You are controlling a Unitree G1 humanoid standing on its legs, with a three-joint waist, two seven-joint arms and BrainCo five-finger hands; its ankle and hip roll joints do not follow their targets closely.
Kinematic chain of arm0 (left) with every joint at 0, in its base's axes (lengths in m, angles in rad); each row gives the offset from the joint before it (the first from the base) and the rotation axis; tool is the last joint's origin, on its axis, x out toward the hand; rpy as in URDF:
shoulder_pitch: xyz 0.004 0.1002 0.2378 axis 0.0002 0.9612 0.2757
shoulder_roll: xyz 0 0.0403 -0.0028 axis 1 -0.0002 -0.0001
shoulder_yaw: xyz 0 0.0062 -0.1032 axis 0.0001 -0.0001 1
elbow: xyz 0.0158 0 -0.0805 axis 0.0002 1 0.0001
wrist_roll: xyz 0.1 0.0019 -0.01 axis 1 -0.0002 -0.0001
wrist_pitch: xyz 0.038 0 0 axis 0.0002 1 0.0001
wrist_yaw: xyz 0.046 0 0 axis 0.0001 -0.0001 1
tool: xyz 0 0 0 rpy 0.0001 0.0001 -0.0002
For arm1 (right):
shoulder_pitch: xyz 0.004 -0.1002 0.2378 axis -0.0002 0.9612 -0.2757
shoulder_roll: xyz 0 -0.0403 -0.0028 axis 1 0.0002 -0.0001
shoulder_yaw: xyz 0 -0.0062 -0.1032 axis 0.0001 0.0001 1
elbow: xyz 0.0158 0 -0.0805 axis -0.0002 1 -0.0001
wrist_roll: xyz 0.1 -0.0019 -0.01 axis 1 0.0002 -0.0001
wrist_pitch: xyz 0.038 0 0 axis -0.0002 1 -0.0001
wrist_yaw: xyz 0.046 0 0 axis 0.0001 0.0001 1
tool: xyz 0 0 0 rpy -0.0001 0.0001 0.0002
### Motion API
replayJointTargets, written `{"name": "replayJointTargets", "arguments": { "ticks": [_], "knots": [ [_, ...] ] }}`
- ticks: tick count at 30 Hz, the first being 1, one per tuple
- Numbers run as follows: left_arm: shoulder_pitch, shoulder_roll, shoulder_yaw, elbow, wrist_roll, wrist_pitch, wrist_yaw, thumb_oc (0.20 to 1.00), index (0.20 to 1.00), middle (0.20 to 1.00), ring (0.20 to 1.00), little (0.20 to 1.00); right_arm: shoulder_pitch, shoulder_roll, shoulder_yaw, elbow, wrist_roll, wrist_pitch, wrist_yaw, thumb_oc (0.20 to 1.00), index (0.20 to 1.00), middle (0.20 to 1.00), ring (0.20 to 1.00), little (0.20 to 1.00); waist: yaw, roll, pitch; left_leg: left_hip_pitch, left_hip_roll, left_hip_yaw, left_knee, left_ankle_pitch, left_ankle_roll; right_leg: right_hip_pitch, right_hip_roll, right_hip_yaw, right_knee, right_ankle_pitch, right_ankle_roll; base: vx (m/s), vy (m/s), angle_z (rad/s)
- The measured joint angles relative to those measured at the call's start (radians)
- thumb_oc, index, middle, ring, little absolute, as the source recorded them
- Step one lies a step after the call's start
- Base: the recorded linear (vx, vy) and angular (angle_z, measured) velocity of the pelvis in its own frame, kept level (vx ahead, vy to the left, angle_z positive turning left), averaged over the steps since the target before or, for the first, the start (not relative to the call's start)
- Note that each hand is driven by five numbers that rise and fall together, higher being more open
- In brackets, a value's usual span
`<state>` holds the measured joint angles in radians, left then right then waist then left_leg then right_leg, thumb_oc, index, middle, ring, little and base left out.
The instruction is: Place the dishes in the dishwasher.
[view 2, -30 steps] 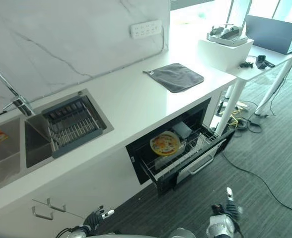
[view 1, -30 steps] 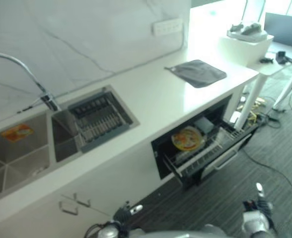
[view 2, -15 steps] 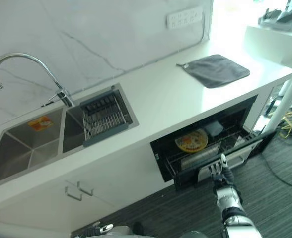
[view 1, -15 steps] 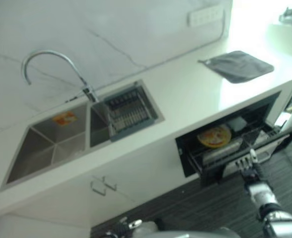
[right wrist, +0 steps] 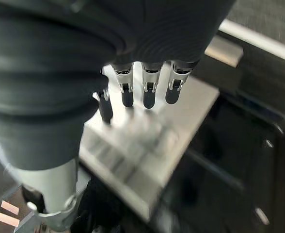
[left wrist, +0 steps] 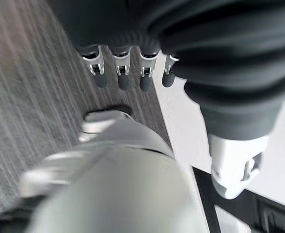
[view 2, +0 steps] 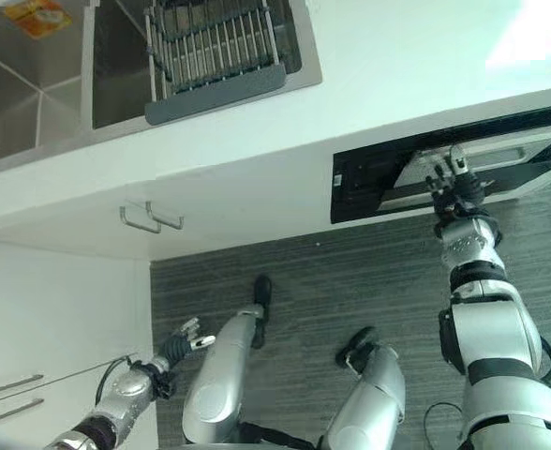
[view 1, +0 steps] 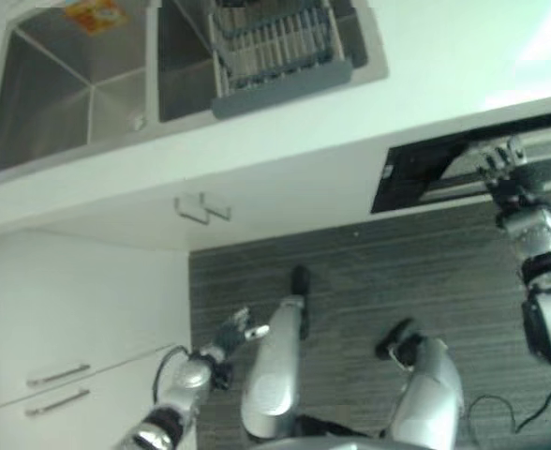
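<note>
Dishwasher (view 2: 463,164) set under the white tabletop (view 2: 397,66), seen from above as a dark slot in the cabinet front with a pale, silvery front panel showing along it. Dishes inside cannot be made out. Right hand (view 2: 455,190) raised at the dishwasher's front edge, fingers (right wrist: 149,90) straight and spread, nothing held; whether the tips touch the panel cannot be told from the eye views. In the right wrist view the fingers point down over a light grey slab with the dark cavity beside it.

Left hand (view 1: 233,330) hangs low beside the white cabinet, above the grey striped floor (view 1: 350,272), fingers loosely extended and empty; the left wrist view shows the same straight fingers (left wrist: 121,73) over carpet.

Sink (view 1: 60,103) lies in the tabletop well to the robot's left of the dishwasher, two steel basins side by side. Grey drying rack (view 2: 215,52) with metal ribs sits over the basin nearer the dishwasher. Orange-yellow sticker (view 2: 34,14) on the far basin's back wall. Pair of small metal handles (view 1: 201,208) on the cabinet face below the sink; two long bar handles (view 1: 55,389) on the lower white drawers near the left arm.
</note>
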<state>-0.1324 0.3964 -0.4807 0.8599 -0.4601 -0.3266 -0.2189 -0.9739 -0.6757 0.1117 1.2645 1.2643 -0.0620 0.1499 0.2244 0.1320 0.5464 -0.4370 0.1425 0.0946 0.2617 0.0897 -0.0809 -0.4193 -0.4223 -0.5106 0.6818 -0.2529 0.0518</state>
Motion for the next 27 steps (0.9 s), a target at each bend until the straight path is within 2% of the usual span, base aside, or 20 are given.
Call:
{"name": "replayJointTargets", "arguments": {
  "ticks": [5, 6, 8, 15, 19, 22, 27],
  "knots": [
    [0.006, 0.097, -0.07, -0.185, -0.022, -0.011, 0.003, 1.0, 1.0, 1.0, 1.0, 1.0, -0.04, -0.03, 0.033, 0.018, -0.036, -0.001, -0.041, 1.0, 1.0, 1.0, 1.0, 1.0, 0.009, -0.001, 0.0, -0.03, 0.005, -0.009, -0.019, 0.008, -0.002, -0.024, 0.019, -0.007, -0.026, 0.002, 0.002, 0.13, 0.069, -0.01],
    [0.006, 0.102, -0.069, -0.194, -0.032, -0.013, 0.005, 1.0, 1.0, 1.0, 1.0, 1.0, -0.039, -0.03, 0.038, 0.02, -0.036, -0.009, -0.019, 1.0, 1.0, 1.0, 1.0, 1.0, 0.006, -0.004, 0.0, -0.031, 0.007, -0.012, -0.019, 0.01, -0.006, -0.024, 0.024, -0.008, -0.036, 0.014, -0.008, 0.14, 0.04, -0.08],
    [0.005, 0.102, -0.069, -0.194, -0.032, -0.012, 0.021, 1.0, 1.0, 1.0, 1.0, 1.0, -0.039, -0.03, 0.044, 0.02, -0.037, -0.01, 0.008, 1.0, 1.0, 1.0, 1.0, 1.0, 0.002, -0.004, 0.0, -0.035, 0.014, -0.011, -0.02, 0.014, -0.013, -0.024, 0.036, -0.009, -0.054, 0.031, 0.005, 0.12, 0.018, -0.07],
    [0.007, 0.122, -0.068, -0.166, -0.032, 0.011, 0.064, 1.0, 1.0, 1.0, 1.0, 1.0, -0.04, -0.024, 0.039, 0.02, -0.026, -0.019, -0.028, 1.0, 1.0, 1.0, 1.0, 1.0, 0.007, -0.009, -0.002, -0.048, 0.032, -0.054, -0.072, 0.047, -0.018, -0.024, 0.086, -0.026, -0.093, 0.031, -0.007, 0.04, -0.014, 0.07],
    [0.003, 0.064, -0.009, -0.096, -0.033, 0.011, 0.096, 1.0, 1.0, 1.0, 1.0, 1.0, -0.031, 0.066, 0.012, 0.01, -0.023, -0.068, -0.027, 1.0, 1.0, 1.0, 1.0, 1.0, 0.001, -0.01, -0.003, 0.002, 0.05, -0.038, -0.125, 0.078, -0.028, -0.003, 0.111, -0.019, -0.117, 0.063, -0.015, -0.08, -0.036, -0.13],
    [0.003, 0.016, 0.03, -0.066, -0.03, 0.011, 0.111, 1.0, 1.0, 1.0, 1.0, 1.0, 0.134, 0.178, -0.017, -0.181, 0.042, -0.108, -0.018, 1.0, 1.0, 1.0, 1.0, 1.0, -0.008, -0.011, -0.005, 0.08, 0.063, -0.023, -0.155, 0.085, -0.039, 0.062, 0.129, -0.016, -0.143, 0.063, -0.016, -0.09, -0.05, -0.11],
    [0.002, -0.024, 0.06, -0.043, -0.02, 0.015, 0.153, 1.0, 1.0, 1.0, 1.0, 1.0, 0.262, 0.287, -0.051, -0.246, 0.093, -0.111, 0.035, 1.0, 1.0, 1.0, 1.0, 1.0, -0.03, -0.024, -0.019, 0.164, 0.066, 0.024, -0.179, 0.076, -0.027, 0.117, 0.134, 0.012, -0.158, 0.063, -0.01, -0.05, -0.032, -0.15]
  ]
}}
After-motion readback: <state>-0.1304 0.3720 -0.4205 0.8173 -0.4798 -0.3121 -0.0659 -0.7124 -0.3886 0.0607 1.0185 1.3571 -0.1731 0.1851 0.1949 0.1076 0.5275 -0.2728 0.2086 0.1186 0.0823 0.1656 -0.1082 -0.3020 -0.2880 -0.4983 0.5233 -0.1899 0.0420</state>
